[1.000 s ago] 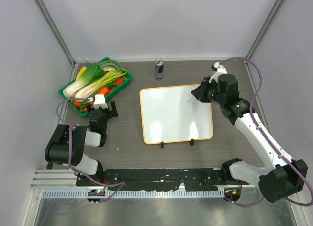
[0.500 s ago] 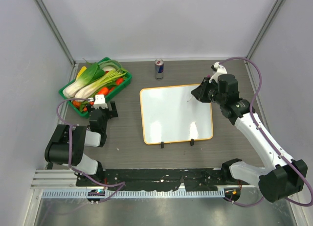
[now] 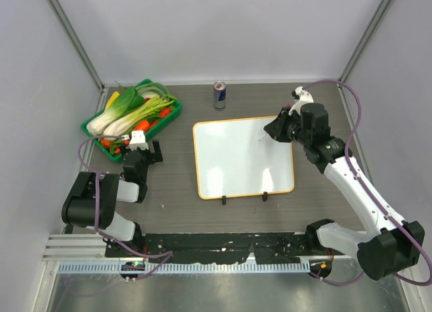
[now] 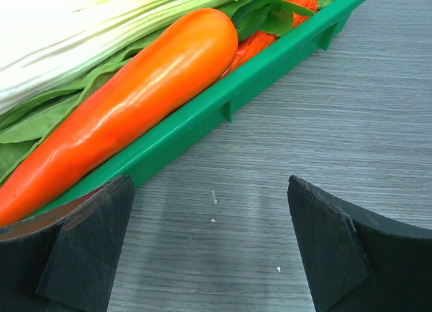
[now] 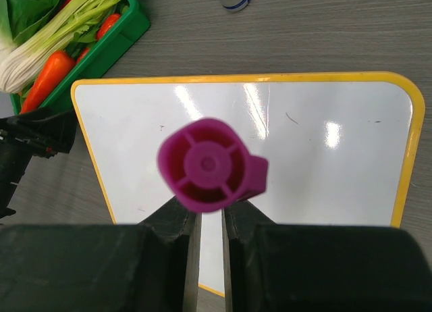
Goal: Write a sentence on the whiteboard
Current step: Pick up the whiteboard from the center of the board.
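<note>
**Marker poised, board blank: a steady hand is needed**

From above, the right pincer (image 3: 273,131) is clamped on a marker (image 3: 262,139) over the far right part of the whiteboard (image 3: 236,165), most of which spreads out below and to its left. No lettering shows, so the sentence appears not yet begun. Whether the tip touches the surface cannot be told. The left pincer (image 3: 144,146) sits low, well off to the board's left, just short of a green tray (image 3: 86,129) of vegetables.

At the left wrist, the left pincer (image 4: 212,241) gapes wide and holds nothing. A carrot (image 4: 135,102) lies in the tray just ahead, with bare tabletop (image 4: 304,130) beneath.

At the right wrist, the right pincer (image 5: 210,217) grips the magenta marker (image 5: 209,165), seen end-on, with the yellow-rimmed board directly under it. Judged from here, good writing calls for keeping the marker near upright, pressing lightly and evenly, starting well towards the left edge so the words fit, and stopping strokes short of the rim.
</note>
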You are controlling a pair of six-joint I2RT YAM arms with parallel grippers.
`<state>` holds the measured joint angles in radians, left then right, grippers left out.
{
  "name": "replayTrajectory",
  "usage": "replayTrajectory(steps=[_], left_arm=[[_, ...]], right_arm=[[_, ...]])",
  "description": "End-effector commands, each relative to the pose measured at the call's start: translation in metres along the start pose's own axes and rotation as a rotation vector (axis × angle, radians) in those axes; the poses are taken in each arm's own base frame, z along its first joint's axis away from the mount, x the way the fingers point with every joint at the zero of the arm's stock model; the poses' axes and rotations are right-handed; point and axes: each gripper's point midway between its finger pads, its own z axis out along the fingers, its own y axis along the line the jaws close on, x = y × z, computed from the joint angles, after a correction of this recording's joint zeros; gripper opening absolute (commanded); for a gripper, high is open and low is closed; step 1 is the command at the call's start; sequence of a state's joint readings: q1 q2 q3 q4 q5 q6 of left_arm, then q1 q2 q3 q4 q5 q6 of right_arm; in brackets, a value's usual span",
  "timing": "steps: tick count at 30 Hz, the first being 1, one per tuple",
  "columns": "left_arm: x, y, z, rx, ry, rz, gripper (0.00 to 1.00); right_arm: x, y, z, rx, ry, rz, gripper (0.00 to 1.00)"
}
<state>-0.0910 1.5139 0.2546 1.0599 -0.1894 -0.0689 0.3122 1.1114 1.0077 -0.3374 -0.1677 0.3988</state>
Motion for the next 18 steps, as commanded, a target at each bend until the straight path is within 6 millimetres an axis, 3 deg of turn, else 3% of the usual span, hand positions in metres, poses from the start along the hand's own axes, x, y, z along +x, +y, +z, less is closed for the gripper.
replayTrajectory(steps=[1, 18], left_arm=[[-0.0223, 0.0019, 0.0055, -0.005, -0.066, 0.003, 1.00], [-0.0220, 0.0021, 0.0055, -0.005, -0.064, 0.001, 1.00]], right_arm=[[-0.0152, 0.0033, -0.0080, -0.004, -0.064, -0.013, 0.01], [-0.0133, 0.0027, -0.0044, -0.008, -0.057, -0.011, 0.01]])
